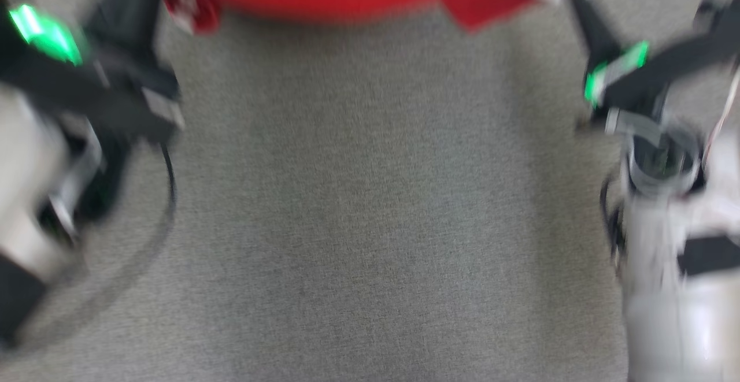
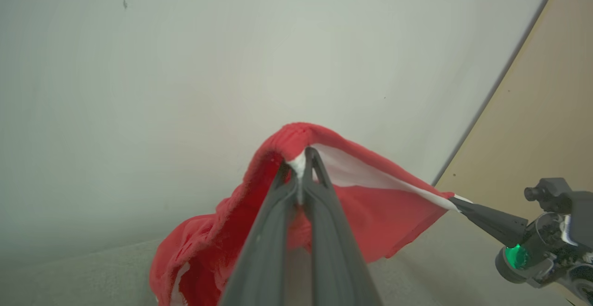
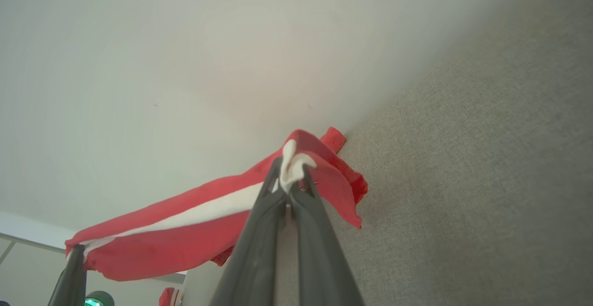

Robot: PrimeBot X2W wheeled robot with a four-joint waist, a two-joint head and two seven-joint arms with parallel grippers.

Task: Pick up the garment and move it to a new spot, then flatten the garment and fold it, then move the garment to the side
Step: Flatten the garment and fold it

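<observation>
The soft red garment [image 2: 370, 204], with a white band along one edge, hangs stretched between the two grippers in front of a plain pale wall [image 2: 185, 65]. The left gripper [image 2: 300, 160] is closed on one end of it. The white edge is pinched between its long dark fingers [image 2: 273, 232], and the red cloth falls in loose folds below. I cannot tell whether these folds touch the grey woven surface [image 1: 370, 208]. The right gripper [image 3: 289, 169] is clamped on the other end, where a small bunch of the white band stands out above its tips. In the head view (which is strongly blurred) the garment lies along the top edge, over the far part of the grey woven surface, with one gripper at each end.
</observation>
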